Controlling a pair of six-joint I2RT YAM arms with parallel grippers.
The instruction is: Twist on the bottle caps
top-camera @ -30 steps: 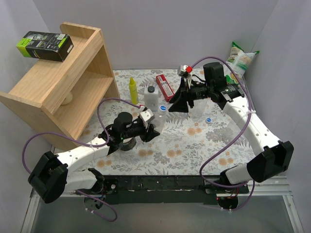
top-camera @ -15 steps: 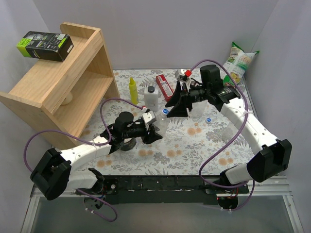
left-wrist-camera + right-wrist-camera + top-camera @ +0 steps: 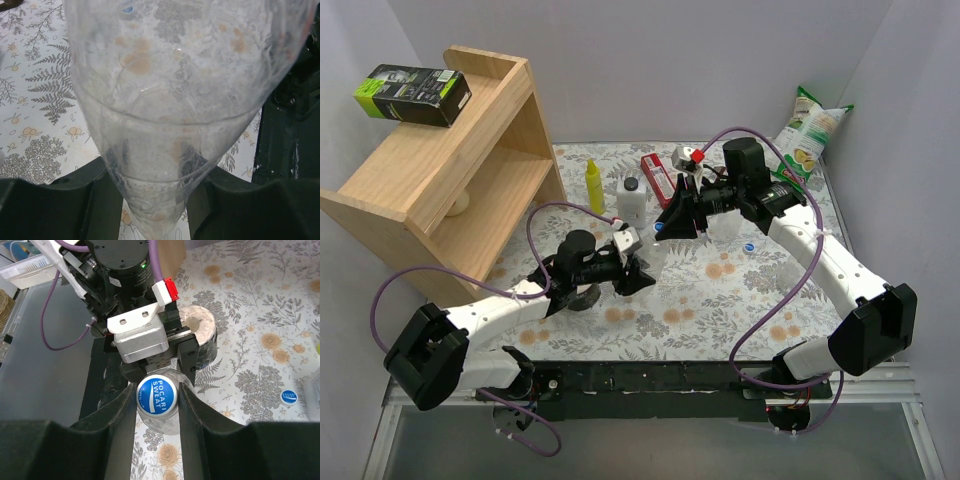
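My left gripper [image 3: 638, 270] is shut on the lower body of a clear bottle [image 3: 655, 250], holding it upright above the flowered table. The bottle [image 3: 175, 90] fills the left wrist view, pinched between both black fingers [image 3: 85, 200]. My right gripper [image 3: 667, 224] is over the bottle's neck. In the right wrist view its fingers [image 3: 120, 415] press on both sides of a blue bottle cap [image 3: 157, 397] that sits on top of the bottle. A second blue cap [image 3: 749, 246] lies loose on the table to the right; it also shows in the right wrist view [image 3: 288, 397].
A yellow bottle [image 3: 593, 186], a white black-capped bottle [image 3: 631, 198] and a red box [image 3: 658, 180] stand at the back. A wooden shelf [image 3: 450, 170] fills the left side. A snack bag [image 3: 810, 125] leans at the back right. A tape roll [image 3: 200, 332] lies under the left arm.
My right gripper has moved slightly left and closed on the blue cap on the top of the bottle. My left gripper has shifted the bottle slightly right.
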